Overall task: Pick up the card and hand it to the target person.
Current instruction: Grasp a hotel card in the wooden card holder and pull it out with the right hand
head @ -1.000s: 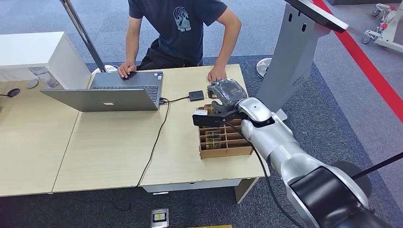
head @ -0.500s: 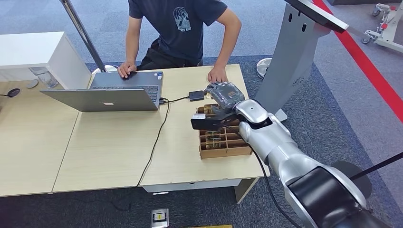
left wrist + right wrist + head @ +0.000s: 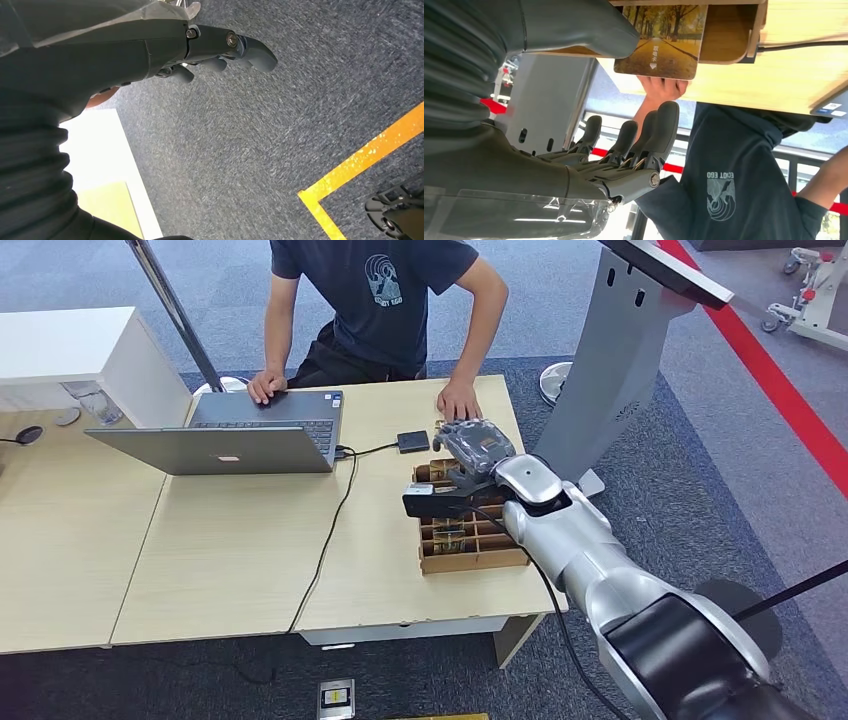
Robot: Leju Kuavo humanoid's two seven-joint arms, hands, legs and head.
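clearly the right robot hand [image 3: 624, 145] (fingers spread) faces the card [image 3: 660, 41]; writing unreadable.

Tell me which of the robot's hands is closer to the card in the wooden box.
Right. The right hand is over the wooden box, its fingers just short of the card. The left hand hangs over the carpet.

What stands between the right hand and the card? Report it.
Nothing visible. The card stands out of its slot in the wooden organizer, with open air between it and the fingers of the right hand. The person's hand rests beyond.
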